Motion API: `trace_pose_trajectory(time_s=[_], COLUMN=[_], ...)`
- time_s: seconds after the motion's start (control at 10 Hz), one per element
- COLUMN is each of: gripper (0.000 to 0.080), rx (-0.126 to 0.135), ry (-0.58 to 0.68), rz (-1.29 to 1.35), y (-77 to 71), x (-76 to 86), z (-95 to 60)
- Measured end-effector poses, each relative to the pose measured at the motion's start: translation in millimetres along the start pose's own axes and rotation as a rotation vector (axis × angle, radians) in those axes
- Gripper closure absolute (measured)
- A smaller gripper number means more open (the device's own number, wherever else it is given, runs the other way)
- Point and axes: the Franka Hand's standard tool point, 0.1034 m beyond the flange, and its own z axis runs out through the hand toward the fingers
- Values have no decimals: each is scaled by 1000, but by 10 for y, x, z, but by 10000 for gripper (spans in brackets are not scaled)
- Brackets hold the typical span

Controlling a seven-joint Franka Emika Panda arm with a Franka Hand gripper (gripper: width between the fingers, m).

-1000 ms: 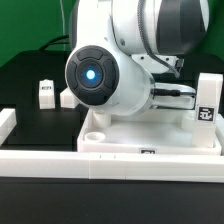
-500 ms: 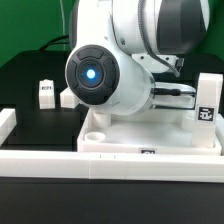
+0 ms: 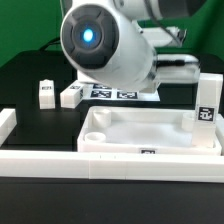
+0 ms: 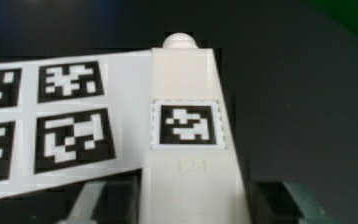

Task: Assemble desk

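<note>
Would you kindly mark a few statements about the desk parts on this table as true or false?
1. A tagged leg stands upright at the desk top's corner on the exterior view's right. True.
2. A second leg and a third leg sit on the black table, outside the desk top. True.
3. Four legs stand in the desk top. False: only one shows there.
4. The marker board lies inside the desk top. False: it lies on the table behind it.
</note>
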Motion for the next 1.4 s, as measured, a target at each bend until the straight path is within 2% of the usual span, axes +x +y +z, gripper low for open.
trace_pose_trajectory(time_s=[0.3, 0.4, 0.6, 0.7, 0.8, 0.9, 1.3, 1.4], gripper=[511, 511, 511, 511, 511, 511, 511, 511], rx=[2, 3, 12, 16, 17, 18, 23, 11], ry=[55, 128, 252, 290, 314, 405, 713, 777], rz=[0, -9, -34, -41, -48, -55, -60, -86], y=[-6, -36, -107, -139, -173, -235, -272, -254], x=[86, 90, -159, -209, -219, -163, -110, -151], z=[-26, -128, -490, -655, -766, -873, -982, -1026])
